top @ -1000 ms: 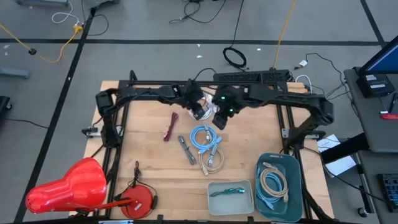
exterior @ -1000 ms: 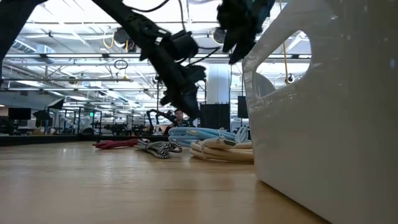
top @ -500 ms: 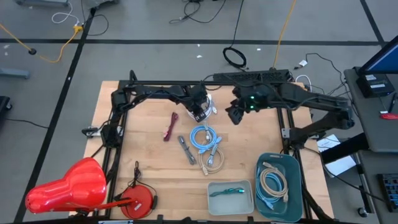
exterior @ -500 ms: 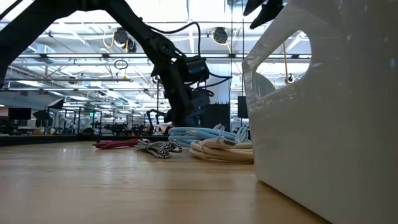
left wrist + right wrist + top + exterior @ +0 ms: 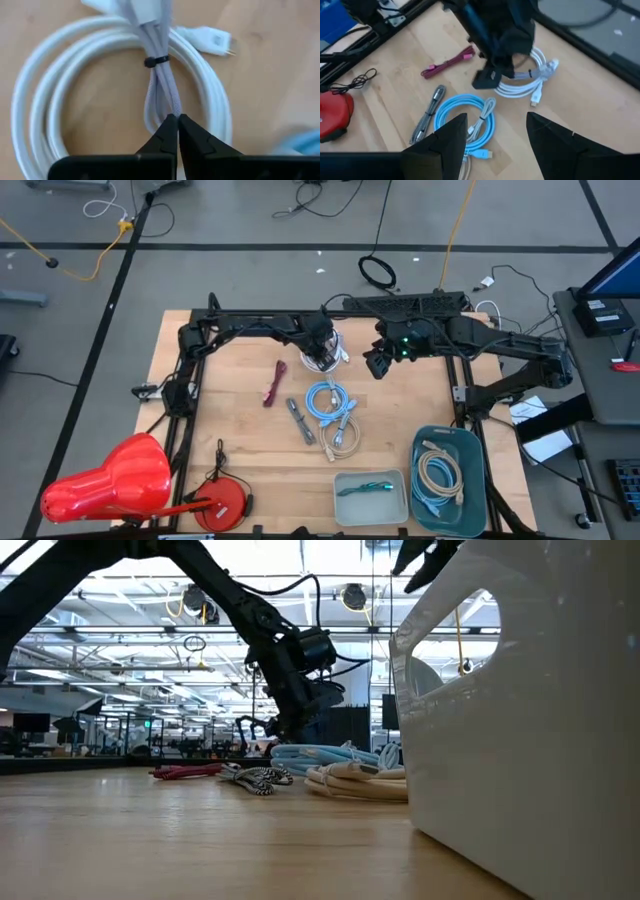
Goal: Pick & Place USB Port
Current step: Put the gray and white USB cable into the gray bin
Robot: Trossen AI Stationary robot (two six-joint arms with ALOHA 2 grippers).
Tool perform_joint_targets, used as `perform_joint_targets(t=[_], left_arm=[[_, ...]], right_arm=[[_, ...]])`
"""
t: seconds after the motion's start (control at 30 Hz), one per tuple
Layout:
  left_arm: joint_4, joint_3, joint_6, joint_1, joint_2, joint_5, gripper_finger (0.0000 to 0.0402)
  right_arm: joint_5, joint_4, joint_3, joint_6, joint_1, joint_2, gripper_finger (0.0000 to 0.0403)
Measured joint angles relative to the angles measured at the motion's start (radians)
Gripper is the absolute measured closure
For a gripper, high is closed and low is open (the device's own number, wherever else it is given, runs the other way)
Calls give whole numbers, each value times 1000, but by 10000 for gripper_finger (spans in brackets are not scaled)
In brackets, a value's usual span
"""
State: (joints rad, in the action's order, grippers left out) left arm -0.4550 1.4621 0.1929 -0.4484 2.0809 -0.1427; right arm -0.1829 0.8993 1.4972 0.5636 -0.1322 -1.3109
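Two fingers of the left gripper [image 5: 173, 119] are closed on the lavender-grey braided cable [image 5: 125, 90]'s tied bundle; the spread right gripper [image 5: 375, 364] is held at three o'clock.

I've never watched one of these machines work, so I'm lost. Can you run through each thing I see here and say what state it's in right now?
Left pincer: shut on the lavender-grey braided cable's tied bundle.
Right pincer: open, raised, holding nothing.
White cable: coiled, lying on the table.
Blue cable: coiled, on the table.
Beige cable: coiled, on the table.
Red cable: bundled, on the table.
Teal bin: holds coiled cables.
Clear tray: holds one teal cable.
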Motion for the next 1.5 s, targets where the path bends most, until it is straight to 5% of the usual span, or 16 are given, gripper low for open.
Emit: perform_joint_targets(t=[0.4,0.83,1.5], left_arm=[[-42,0,54,42,-303,-11,400],[-208,1,162,257,-649,176,401],[-68,0,188,348,-621,215,401]], right_arm=[[55,-332,-230,206,0,15,206],[3,-1402,-600,458,-21,24,206],[0,-1501,-618,450,12,1,206]])
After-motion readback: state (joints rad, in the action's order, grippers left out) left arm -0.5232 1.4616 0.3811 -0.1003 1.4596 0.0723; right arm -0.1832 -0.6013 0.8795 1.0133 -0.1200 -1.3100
